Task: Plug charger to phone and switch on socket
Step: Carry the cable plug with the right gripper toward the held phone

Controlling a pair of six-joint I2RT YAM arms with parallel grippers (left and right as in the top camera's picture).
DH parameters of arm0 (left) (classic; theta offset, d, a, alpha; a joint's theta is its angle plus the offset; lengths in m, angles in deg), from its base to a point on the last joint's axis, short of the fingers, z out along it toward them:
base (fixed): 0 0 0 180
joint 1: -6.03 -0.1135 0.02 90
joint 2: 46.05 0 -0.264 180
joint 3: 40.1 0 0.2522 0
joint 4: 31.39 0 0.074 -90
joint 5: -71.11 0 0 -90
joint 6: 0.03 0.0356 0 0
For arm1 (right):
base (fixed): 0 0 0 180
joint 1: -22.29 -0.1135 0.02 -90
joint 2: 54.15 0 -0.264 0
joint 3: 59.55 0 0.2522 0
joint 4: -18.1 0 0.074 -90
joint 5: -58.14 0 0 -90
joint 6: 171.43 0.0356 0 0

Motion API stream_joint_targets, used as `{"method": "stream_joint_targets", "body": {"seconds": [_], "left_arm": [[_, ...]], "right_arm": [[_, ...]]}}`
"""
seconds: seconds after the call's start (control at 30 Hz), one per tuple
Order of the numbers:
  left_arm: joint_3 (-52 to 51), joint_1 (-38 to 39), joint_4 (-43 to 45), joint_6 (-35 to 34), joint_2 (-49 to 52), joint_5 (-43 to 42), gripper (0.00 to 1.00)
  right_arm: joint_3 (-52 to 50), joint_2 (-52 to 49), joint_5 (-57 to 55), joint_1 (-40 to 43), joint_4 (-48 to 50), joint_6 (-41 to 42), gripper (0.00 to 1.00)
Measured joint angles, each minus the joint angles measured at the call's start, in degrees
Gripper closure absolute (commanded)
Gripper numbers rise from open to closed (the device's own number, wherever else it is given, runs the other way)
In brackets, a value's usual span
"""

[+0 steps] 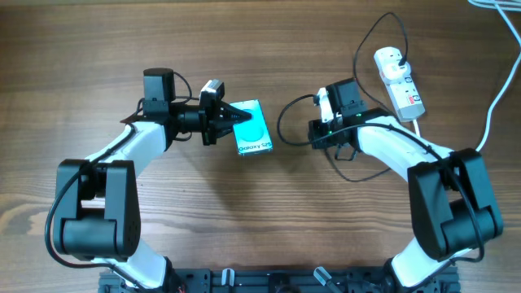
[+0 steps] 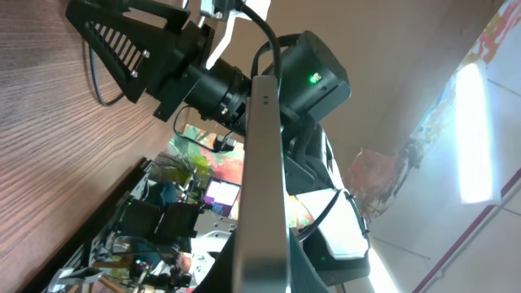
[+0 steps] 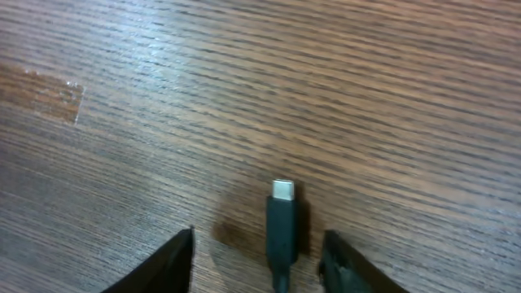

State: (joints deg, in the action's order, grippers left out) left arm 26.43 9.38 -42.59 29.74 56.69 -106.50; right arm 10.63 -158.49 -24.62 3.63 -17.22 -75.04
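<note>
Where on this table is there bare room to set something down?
Bare wood lies in the far left corner of the table, behind the left arm, and in the near middle, between the two arms and in front of the phone. The far right is crowded: the charger cable loops there beside the power strip and its white cord.

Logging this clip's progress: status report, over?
Left gripper shut on turquoise-screened flat phone. Right gripper open astride thin black charger cable's plug tip. Plug and phone apart, not connected. Nothing between them.
</note>
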Motion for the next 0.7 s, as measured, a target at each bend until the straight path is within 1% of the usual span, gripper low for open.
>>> {"method": "stream_joint_targets", "body": {"seconds": [0.1,0.13,0.17,0.23,0.53,0.7], "left_arm": [[0.0,0.0,0.0,0.0,0.0,0.0,0.96],[0.0,0.0,0.0,0.0,0.0,0.0,0.96],[0.0,0.0,0.0,0.0,0.0,-0.2,0.96],[0.0,0.0,0.0,0.0,0.0,-0.2,0.96],[0.0,0.0,0.0,0.0,0.0,-0.4,0.96],[0.0,0.0,0.0,0.1,0.0,-0.4,0.96]], "right_arm": [[0.5,-0.2,-1.8,-0.8,-1.7,-0.3,0.65],[0.7,-0.2,-2.2,-0.8,-2.3,-0.3,0.7],[0.7,-0.2,-2.6,-0.9,-2.9,-0.5,0.76],[0.7,-0.2,-3.1,-0.9,-3.3,-0.4,0.96],[0.7,-0.2,-3.5,-1.2,-3.8,0.0,0.95],[1.4,-0.4,-7.8,-2.3,-5.4,3.0,0.95]]}}
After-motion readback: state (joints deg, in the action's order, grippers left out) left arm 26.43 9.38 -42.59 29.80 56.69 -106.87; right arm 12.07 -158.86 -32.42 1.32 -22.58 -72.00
